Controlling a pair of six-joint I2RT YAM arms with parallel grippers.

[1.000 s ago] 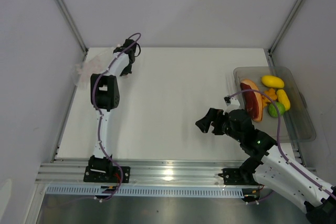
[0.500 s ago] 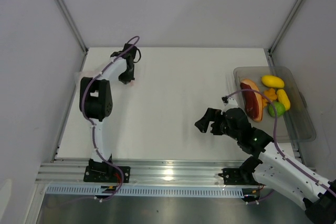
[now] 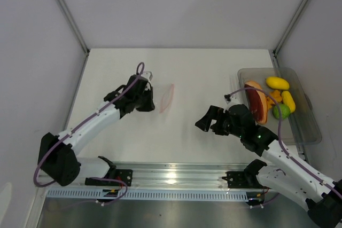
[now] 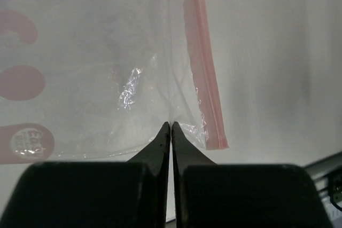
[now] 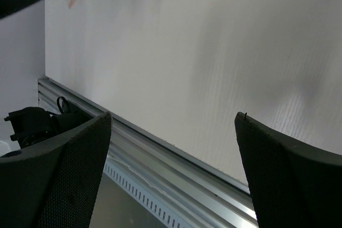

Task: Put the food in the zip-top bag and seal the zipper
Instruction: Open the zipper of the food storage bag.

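Pink print (image 4: 20, 82) on zip-top bag (image 4: 107, 52), left-wrist only

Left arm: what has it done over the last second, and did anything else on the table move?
The left gripper, shut on the zip-top bag, swung from the table's far-left corner toward the middle, bringing the bag along; its pink zipper now shows near the centre. The right gripper stayed open beside the tray, barely shifting left. The food stayed in the tray.
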